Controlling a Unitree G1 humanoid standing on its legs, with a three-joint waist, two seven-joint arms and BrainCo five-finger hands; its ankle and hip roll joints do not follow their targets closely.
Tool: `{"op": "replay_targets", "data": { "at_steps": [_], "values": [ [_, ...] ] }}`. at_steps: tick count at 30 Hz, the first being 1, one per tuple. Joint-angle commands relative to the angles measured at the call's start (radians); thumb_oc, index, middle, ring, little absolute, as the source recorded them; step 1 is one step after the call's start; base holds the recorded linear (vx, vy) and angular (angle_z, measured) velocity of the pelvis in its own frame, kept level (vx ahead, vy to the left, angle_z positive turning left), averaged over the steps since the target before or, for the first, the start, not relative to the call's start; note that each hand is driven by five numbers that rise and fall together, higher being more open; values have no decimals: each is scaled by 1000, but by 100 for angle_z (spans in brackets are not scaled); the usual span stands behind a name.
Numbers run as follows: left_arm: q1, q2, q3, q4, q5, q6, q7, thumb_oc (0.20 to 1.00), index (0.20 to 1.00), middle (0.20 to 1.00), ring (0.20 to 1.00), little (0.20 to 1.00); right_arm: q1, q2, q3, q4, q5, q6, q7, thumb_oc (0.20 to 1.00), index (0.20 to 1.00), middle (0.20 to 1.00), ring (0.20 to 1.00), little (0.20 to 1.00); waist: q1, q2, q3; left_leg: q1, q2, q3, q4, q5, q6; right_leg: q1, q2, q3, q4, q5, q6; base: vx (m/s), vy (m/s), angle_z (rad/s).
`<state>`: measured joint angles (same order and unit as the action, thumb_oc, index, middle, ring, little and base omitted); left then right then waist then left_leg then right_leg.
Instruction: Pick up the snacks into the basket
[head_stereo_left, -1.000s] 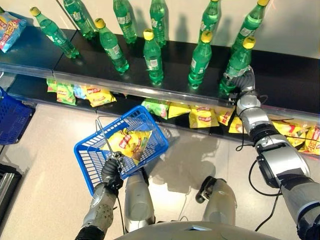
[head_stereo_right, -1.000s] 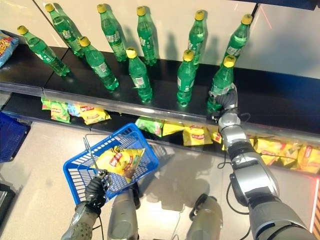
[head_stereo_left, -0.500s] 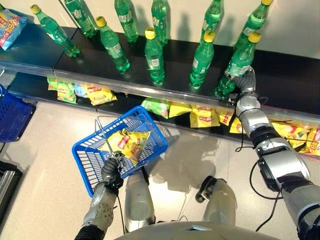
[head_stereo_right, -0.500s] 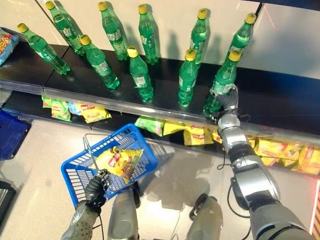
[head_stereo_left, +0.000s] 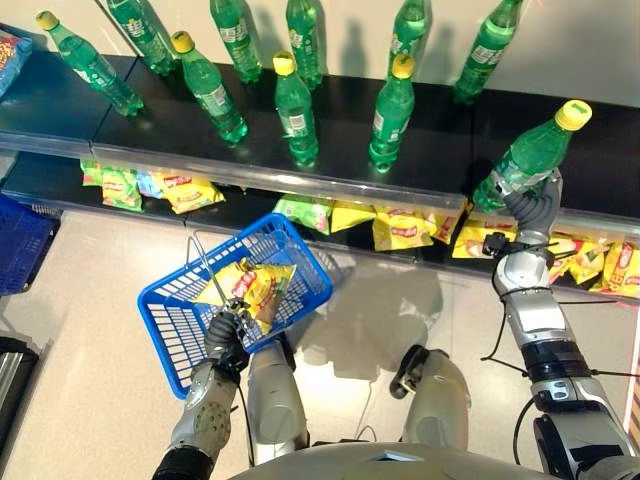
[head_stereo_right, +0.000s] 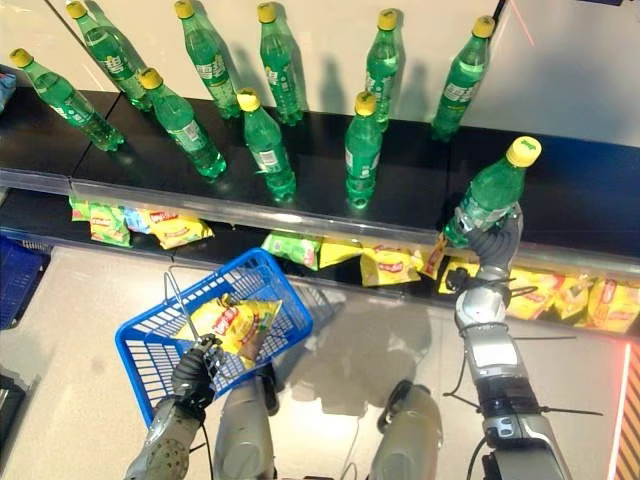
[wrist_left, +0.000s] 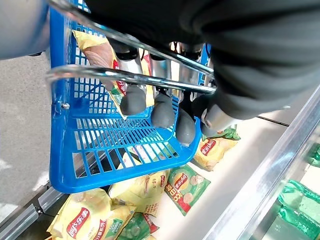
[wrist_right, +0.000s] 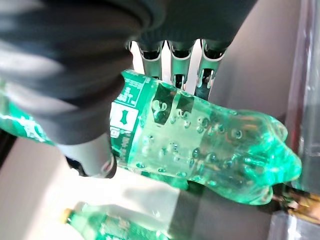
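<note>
Right wrist view puts us right on the action: the right hand (wrist_right: 100, 125) has its fingers (wrist_right: 172, 65) and thumb wrapped round the lower body of a green bottle (wrist_right: 210, 150). From the left eye view, that right hand (head_stereo_left: 530, 205) sits at the right of the frame, just at the front edge of the dark shelf (head_stereo_left: 600, 170), with the yellow-capped bottle (head_stereo_left: 530, 155) tilted, cap leaning up and to the right, clear of the other bottles.

Over at lower left, the left hand (head_stereo_left: 228, 338) is clenched on the wire handle (head_stereo_left: 205, 275) of the blue basket (head_stereo_left: 180, 320); the left wrist view shows its fingers (wrist_left: 162, 107) curled over the two metal bars (wrist_left: 125, 75). Inside the basket lies a yellow snack bag (head_stereo_left: 250, 288), resting against the mesh near the hand.

Across the top of the frame, a row of green bottles (head_stereo_left: 295, 100) stands upright on the shelf. Beneath it, along the lower shelf (head_stereo_left: 60, 195), more snack packets (head_stereo_left: 400, 228) in yellow and green lie in a line from left to right. At the far left edge, part of a second blue basket (head_stereo_left: 20, 245) sits on the floor.
</note>
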<state>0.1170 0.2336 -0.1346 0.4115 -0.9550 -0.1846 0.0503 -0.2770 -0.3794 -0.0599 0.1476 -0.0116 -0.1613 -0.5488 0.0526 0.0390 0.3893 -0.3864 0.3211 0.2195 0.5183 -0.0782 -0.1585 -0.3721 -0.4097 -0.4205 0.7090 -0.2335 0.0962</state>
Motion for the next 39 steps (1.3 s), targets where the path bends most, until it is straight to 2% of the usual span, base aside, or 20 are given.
{"op": "replay_targets", "data": {
  "at_steps": [1,4,10,17,18,19,21,24,27,30,31,32,33,34,39],
  "values": [
    [23,37,11,-185,24,-88,-26,200,200,200,200,200,-86,-17,-38,-184,-57,-159,23,200,200,200,200,200,8,-23,-43,26,-8,5,35,-25,63,62,13,32,-69,102,75,0,0,0],
    [35,40,12,-201,21,-87,-36,200,200,200,200,200,-71,-4,-4,-230,-18,-179,78,200,200,200,200,200,9,-28,-45,29,-11,3,25,-18,63,68,15,32,-77,107,74,0,0,0],
    [53,52,7,-251,15,-80,-54,200,200,200,200,200,-42,45,150,-229,187,-190,264,200,200,200,200,200,25,-42,-39,37,-17,0,0,-1,62,84,15,21,-98,120,74,0,-2,1],
    [63,80,-2,-334,24,-74,-68,200,200,200,200,200,-38,77,313,-177,343,-159,405,200,200,200,200,200,71,-44,-21,33,-34,-18,-26,21,61,116,3,-22,-115,128,77,0,-21,19],
    [63,93,-5,-352,33,-73,-71,200,200,200,200,200,-57,82,354,-165,350,-151,427,200,200,200,200,200,88,-44,-16,30,-39,-26,-31,26,61,124,1,-35,-117,130,78,3,-7,38],
    [63,93,-4,-352,33,-73,-71,200,200,200,200,200,-58,82,355,-165,351,-151,427,200,200,200,200,200,88,-44,-16,30,-39,-26,-31,26,61,124,1,-35,-117,130,78,-8,-9,34],
    [60,107,-9,-374,41,-72,-72,200,200,200,200,200,-100,92,410,-148,348,-139,444,200,200,200,200,200,117,-43,-10,21,-46,-37,-34,31,62,131,-6,-56,-121,134,81,-1,-12,23],
    [59,110,-12,-384,38,-72,-74,200,200,200,200,200,-123,104,432,-132,355,-134,452,200,200,200,200,200,128,-43,-8,18,-50,-41,-38,34,63,134,-7,-64,-124,136,81,9,-1,17],
    [45,131,-26,-415,35,-66,-76,200,200,200,200,200,-192,139,497,-82,351,-119,461,200,200,200,200,200,165,-41,-1,1,-63,-64,-49,45,64,147,-14,-94,-133,142,83,2,-21,20],
    [35,149,-41,-448,28,-63,-79,200,200,200,200,200,-249,186,535,-2,352,-109,458,200,200,200,200,200,195,-37,3,-13,-72,-85,-60,58,64,161,-15,-127,-146,145,81,22,-38,29],
    [29,159,-54,-480,25,-61,-82,200,200,200,200,200,-294,227,553,70,354,-100,447,200,200,200,200,200,219,-30,7,-14,-77,-103,-51,36,55,171,-17,-129,-135,126,95,6,-12,33],
    [27,160,-54,-482,24,-60,-82,200,200,200,200,200,-297,228,552,72,354,-101,447,200,200,200,200,200,219,-30,6,-21,-79,-99,-65,62,66,167,-16,-141,-149,145,81,55,-17,33],
    [21,165,-61,-499,22,-60,-81,200,200,200,200,200,-321,245,559,116,356,-98,438,200,200,200,200,200,230,-28,9,-19,-82,-110,-49,36,57,172,-19,-134,-134,126,95,-12,-12,31],
    [5,174,-80,-531,17,-61,-85,200,200,200,200,200,-370,280,562,196,354,-91,418,200,200,200,200,200,253,-20,13,-29,-93,-122,-50,38,59,179,-23,-148,-137,128,95,45,-27,31],
    [-24,191,-113,-569,11,-60,-88,200,200,200,200,200,-441,306,561,299,334,-83,394,200,200,200,200,200,279,-9,18,-52,-108,-147,-51,45,62,186,-27,-171,-136,125,95,-10,-7,28]
  ]
}}
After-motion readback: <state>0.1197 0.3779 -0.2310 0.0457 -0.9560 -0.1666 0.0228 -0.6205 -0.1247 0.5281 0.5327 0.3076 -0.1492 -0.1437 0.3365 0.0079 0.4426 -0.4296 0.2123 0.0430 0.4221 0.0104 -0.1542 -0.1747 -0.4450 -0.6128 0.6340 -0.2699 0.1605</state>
